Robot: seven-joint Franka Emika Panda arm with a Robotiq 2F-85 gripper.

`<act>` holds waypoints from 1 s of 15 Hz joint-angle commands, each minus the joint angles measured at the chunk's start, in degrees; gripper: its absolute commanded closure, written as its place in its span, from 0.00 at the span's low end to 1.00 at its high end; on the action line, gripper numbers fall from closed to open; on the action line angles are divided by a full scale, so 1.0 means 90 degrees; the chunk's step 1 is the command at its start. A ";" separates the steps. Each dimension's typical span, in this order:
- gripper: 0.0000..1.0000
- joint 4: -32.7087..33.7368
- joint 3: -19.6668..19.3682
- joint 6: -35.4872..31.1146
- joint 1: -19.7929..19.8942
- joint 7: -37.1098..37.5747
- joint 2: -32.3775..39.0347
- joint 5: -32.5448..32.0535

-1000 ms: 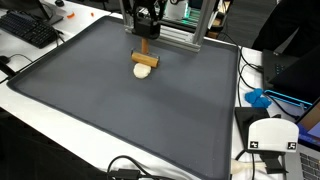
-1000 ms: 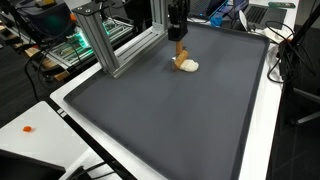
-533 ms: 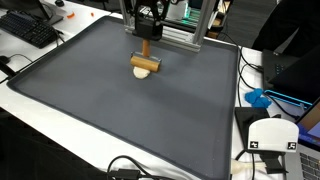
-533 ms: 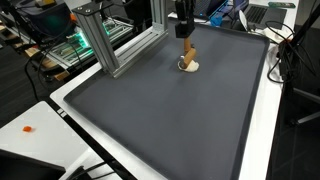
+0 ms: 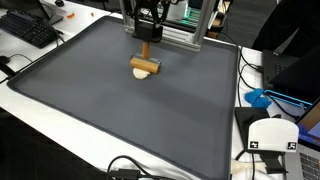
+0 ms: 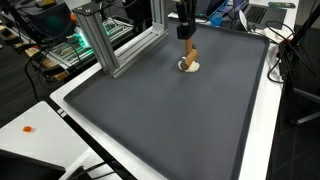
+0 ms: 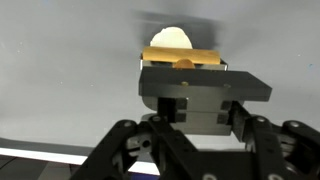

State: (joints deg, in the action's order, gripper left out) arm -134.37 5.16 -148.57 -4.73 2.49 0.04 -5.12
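Wooden roller held over a pale lump

Wooden roller (image 5: 146, 55) stands almost straight up near the far edge of the big grey mat (image 5: 120, 110). The gripper (image 5: 148, 38) is pinched tight on its top end. The roller's low end meets a round pale lump (image 5: 143, 72) lying on the mat, seen in both exterior views. In the wrist view the roller (image 7: 182, 56) looks like a yellow-brown block, with the lump (image 7: 170, 38) just past it.

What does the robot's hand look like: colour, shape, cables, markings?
The hand is matte black: a blocky rectangular body with jointed link bars on each side. No markings or cables show on it. In both exterior views it is only a small dark shape, and the arm above is cut off.
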 commanded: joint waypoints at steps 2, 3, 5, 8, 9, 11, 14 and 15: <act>0.65 -0.0182 -0.0022 -0.0668 0.0002 0.0182 0.0257 -0.0052; 0.65 -0.0200 -0.0027 -0.0732 0.0007 0.0210 0.0272 -0.0075; 0.65 -0.0220 -0.0035 -0.0830 0.0013 0.0257 0.0297 -0.0104; 0.65 -0.0237 -0.0051 -0.1060 0.0012 0.0376 0.0344 -0.0147; 0.65 -0.0242 -0.0057 -0.1096 0.0011 0.0383 0.0361 -0.0149; 0.65 -0.0230 -0.0069 -0.1010 0.0014 0.0329 0.0362 -0.0133; 0.65 -0.0187 -0.0085 -0.0507 0.0030 0.0237 0.0247 -0.0138; 0.65 -0.0168 -0.0094 -0.0284 0.0037 0.0244 0.0200 -0.0175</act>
State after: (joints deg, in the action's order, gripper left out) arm -135.30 4.86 -155.43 -4.55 4.26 1.72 -5.29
